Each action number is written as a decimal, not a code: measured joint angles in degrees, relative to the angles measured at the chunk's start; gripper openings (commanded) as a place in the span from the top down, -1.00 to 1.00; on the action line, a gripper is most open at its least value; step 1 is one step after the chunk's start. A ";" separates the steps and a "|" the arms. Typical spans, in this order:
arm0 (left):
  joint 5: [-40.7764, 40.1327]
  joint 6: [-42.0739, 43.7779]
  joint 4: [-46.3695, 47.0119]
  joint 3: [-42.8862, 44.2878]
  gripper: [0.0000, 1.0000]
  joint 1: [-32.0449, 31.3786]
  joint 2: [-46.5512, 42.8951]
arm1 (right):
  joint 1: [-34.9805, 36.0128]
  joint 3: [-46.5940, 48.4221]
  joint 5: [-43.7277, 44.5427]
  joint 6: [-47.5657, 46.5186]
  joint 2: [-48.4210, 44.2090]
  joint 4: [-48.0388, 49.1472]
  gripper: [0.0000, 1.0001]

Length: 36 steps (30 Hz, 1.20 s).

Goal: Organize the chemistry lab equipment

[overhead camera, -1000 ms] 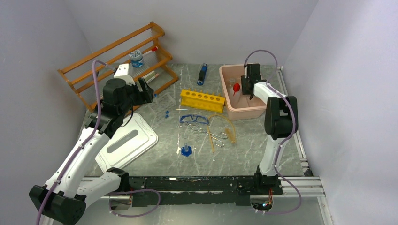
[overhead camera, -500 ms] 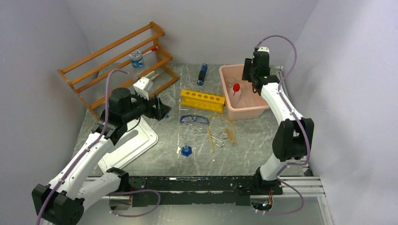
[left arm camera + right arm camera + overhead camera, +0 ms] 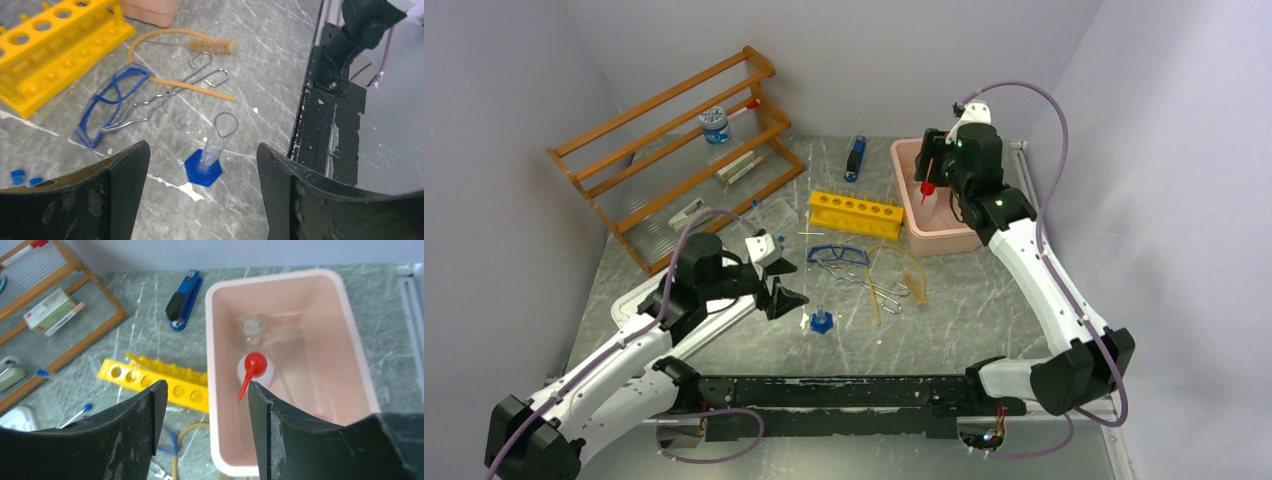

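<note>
Top external view: two arms are seen reaching over the grey counter (image 3: 984,310). The left pincer (image 3: 792,283) is held released, with nothing between its fingers, low and just left of a small clear tube (image 3: 821,312) that stands upright on a blue foot. In the left wrist view, this tube is framed between the two spread fingers. Beyond it, blue goggles (image 3: 112,100) are seen lying on the counter, with metal tongs (image 3: 170,95) touching them on one side. Yellowish tubing (image 3: 200,89) is curved across the tongs' handles. A yellow rack (image 3: 55,55) is set behind the goggles, and two loose blue caps (image 3: 24,177) are seen at the left edge.

The right pincer (image 3: 206,385) is likewise released and empty, held above a pink tub (image 3: 350,340). Inside the tub a red-capped squeeze bottle (image 3: 256,371) is seen standing, with a small clear beaker (image 3: 251,326) just behind it. A blue stapler (image 3: 182,295) is laid on the counter left of the tub.
</note>
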 measured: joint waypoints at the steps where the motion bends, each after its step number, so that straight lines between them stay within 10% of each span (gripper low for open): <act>1: 0.04 0.17 0.83 -1.05 -0.62 -0.83 0.07 | 0.09 -1.14 -0.90 0.76 -1.18 -0.04 -0.27; 16: -2.62 -0.02 15.28 -5.97 -0.30 -9.92 10.32 | 2.10 -13.51 -15.45 10.12 -6.23 3.13 -0.27; 28: -5.27 5.31 17.03 -5.84 0.68 -13.53 17.16 | 2.12 -17.44 -17.86 9.29 -11.80 5.73 -0.24; 36: -8.39 4.87 15.67 -2.45 0.87 -13.70 16.41 | 2.12 -21.64 -27.39 7.02 -14.14 8.09 -0.31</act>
